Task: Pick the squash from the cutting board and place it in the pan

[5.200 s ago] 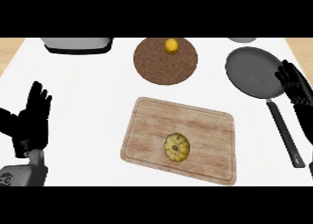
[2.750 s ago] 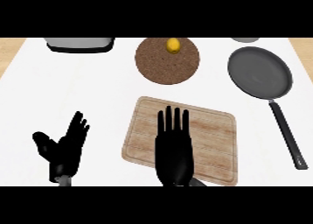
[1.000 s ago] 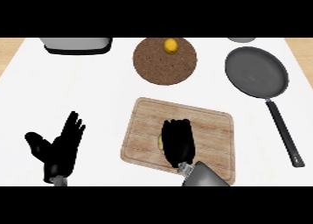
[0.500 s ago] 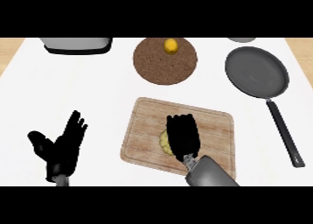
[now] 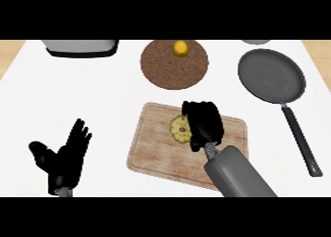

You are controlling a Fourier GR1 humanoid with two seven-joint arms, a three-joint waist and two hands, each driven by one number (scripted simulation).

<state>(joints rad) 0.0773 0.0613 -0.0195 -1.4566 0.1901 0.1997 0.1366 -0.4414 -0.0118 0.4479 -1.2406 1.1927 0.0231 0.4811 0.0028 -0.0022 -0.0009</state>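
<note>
White counter beneath us, our right hand (image 5: 204, 126) curls round the squash (image 5: 180, 129) over the cutting board (image 5: 155, 148), so we judge it grasped but not yet carried to the pan (image 5: 271, 81), while our left hand (image 5: 62, 155) rests spread

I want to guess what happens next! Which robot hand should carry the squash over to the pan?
Probably the right robot hand. It is already curled round the squash on the cutting board, and the pan sits on that same side. The left robot hand rests open, off the board, farther from the pan.
</note>
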